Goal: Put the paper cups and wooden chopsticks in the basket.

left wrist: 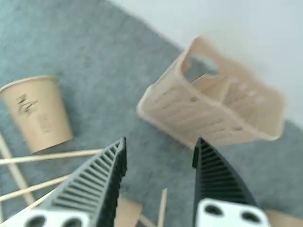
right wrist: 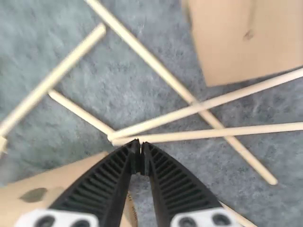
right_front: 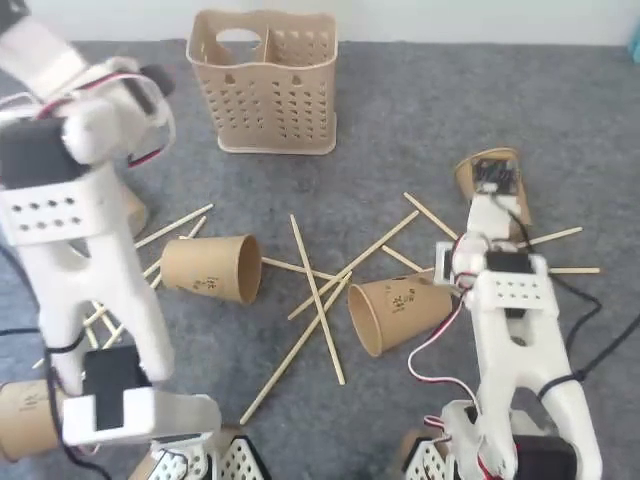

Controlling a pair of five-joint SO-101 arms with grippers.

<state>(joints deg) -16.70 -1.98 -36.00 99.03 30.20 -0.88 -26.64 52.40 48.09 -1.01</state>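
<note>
My left gripper [left wrist: 161,142] hangs with its jaws partly open and nothing between them. It is above the grey carpet [left wrist: 71,42], just short of the basket [left wrist: 213,113]. From that wrist I also see a paper cup [left wrist: 40,113] off to one side, with a few chopsticks lying near it.

My right gripper [right wrist: 140,146] has its jaws pressed together, and I see nothing caught in them. Its tips sit just beside the ends of two chopsticks [right wrist: 208,134] that meet on the carpet.

From the high view, the basket stands upright at the far side, well apart from everything else. The left cup [right_front: 210,268] and the middle cup [right_front: 400,312] lie on their sides with their mouths towards each other. The scattered sticks [right_front: 315,290] are crossed between them. A third cup [right_front: 470,175] lies partly under the right arm. A fourth cup [right_front: 22,420] lies by the left arm's base.
</note>
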